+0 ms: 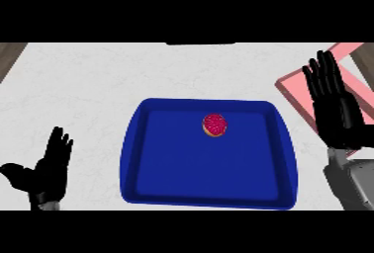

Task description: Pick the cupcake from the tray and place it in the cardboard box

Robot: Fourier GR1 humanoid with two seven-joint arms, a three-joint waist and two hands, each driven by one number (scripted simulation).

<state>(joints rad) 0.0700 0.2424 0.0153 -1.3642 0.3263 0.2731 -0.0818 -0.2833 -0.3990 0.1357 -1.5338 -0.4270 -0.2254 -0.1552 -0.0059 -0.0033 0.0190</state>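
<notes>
We look steeply down on a pale, faintly marbled worktop [95, 79], and near its middle we see a deep blue tray [157, 190] with rounded corners and a raised rim. The cupcake [214, 125] sits inside the tray, in its upper half and a little right of the tray's middle, showing a pink-red top with a thin tan edge along its lower side; nothing touches it. At the right edge of the view we find a pink-walled box [292, 94] with a lighter inside, set at an angle and only partly in view, just beside the tray's upper right corner. Our right hand [337, 111] is raised in front of that box, its black fingers straight and slightly spread, pointing toward the far side of the worktop, holding nothing; the grey forearm [352, 185] runs down from it to the lower right. It is well apart from the cupcake, off the tray's right rim. Our left hand [45, 168] shows at the lower left, fingers up and relaxed, thumb held out to the side, resting open and empty, apart from the tray's left wall. A strip of brown wood [9, 54] shows at the upper left corner beyond the worktop.
</notes>
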